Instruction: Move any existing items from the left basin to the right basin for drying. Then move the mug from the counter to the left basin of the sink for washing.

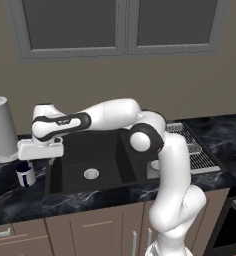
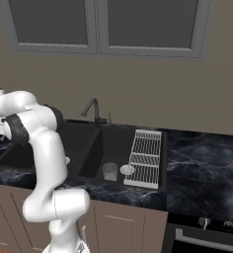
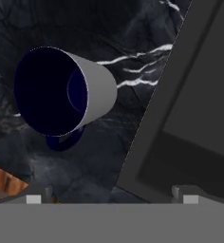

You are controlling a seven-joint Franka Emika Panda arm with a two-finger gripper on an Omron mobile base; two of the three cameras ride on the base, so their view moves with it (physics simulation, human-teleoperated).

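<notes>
Black marble counter (image 1: 90,202) around a matte black sink (image 1: 97,187). Left of the sink, upright on the counter: white-and-navy mug (image 1: 25,174), near the front edge, handle toward that edge in the hand view. Above and to the right of the mug: gripper (image 3: 109,192), jaws fully spread, holding nothing, not touching the mug. Behind the mug, left of the sink: tall grey cylinder (image 1: 2,129). Inside the sink's narrower right basin (image 2: 101,148): grey cup (image 2: 109,171), upright beside the drain. Wider left basin (image 1: 72,167): bare but for its silver drain. Over the right side of the right basin: white rack (image 2: 146,158).
</notes>
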